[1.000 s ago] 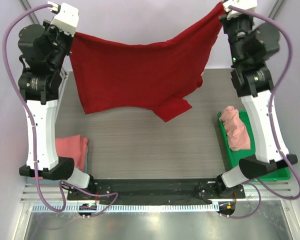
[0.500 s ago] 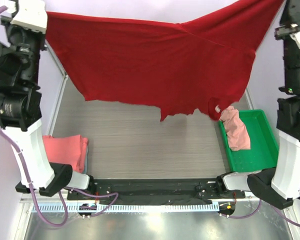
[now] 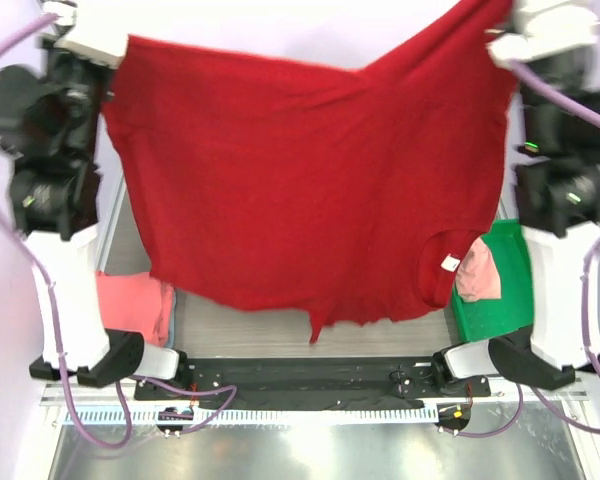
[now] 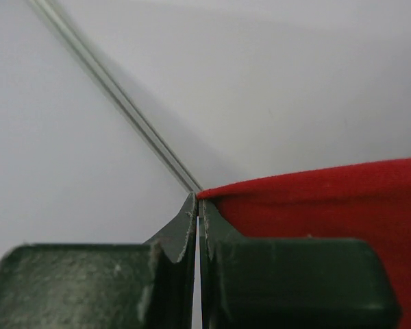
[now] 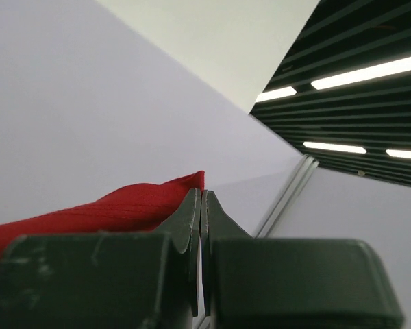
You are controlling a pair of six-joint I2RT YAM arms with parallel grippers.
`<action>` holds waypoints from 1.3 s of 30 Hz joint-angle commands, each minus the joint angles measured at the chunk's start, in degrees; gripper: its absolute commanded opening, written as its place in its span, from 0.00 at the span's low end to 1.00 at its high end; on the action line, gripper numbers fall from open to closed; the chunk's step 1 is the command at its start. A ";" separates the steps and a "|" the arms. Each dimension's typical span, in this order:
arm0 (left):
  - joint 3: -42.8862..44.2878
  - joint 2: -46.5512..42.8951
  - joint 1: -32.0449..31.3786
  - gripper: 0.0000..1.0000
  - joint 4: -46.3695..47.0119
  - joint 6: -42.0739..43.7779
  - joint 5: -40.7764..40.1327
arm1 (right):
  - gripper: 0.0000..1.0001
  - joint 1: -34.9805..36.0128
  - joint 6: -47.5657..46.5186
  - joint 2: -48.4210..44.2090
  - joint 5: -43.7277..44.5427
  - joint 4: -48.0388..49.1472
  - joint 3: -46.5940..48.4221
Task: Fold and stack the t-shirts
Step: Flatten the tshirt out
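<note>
A deep red t-shirt [image 3: 310, 180] hangs spread wide between both arms, high over the table, collar and label at its lower right. My left gripper [image 3: 120, 45] is shut on its upper left corner; in the left wrist view the jaws [image 4: 198, 202] pinch the red edge [image 4: 329, 199]. The upper right corner is pinched by my right gripper [image 3: 500, 30], whose tips [image 5: 203, 195] are shut on red cloth [image 5: 89, 212]. A folded salmon-pink t-shirt [image 3: 130, 305] lies at the near left on a pale blue-grey one [image 3: 173, 300]. Another pink t-shirt [image 3: 478, 275] lies crumpled in the tray.
The bright green tray [image 3: 510, 290] stands at the near right beside the right arm's base. The hanging shirt hides most of the grey tabletop [image 3: 240, 325]. White walls close in the back and both sides.
Both arms have swung the red shirt up and towards the camera, spreading it wider. It now hangs lower in view and covers the table and part of the tray.
</note>
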 commanded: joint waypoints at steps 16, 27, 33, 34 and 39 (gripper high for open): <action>-32.54 24.32 -0.16 0.00 1.31 -8.68 10.90 | 0.01 -4.53 -2.27 18.78 3.37 14.03 -42.18; -18.14 42.97 0.45 0.00 3.60 -10.00 3.08 | 0.01 -5.67 -0.43 47.64 12.51 8.23 -17.07; -12.07 48.08 0.89 0.00 6.06 -10.35 0.87 | 0.01 -5.67 1.34 54.15 12.87 5.68 -7.73; -11.80 48.69 0.89 0.00 6.93 -10.35 0.96 | 0.01 -5.76 1.42 54.68 12.96 5.59 -7.28; -9.43 50.28 0.89 0.00 7.55 -9.05 0.96 | 0.01 -5.76 0.90 53.11 12.78 5.59 -8.67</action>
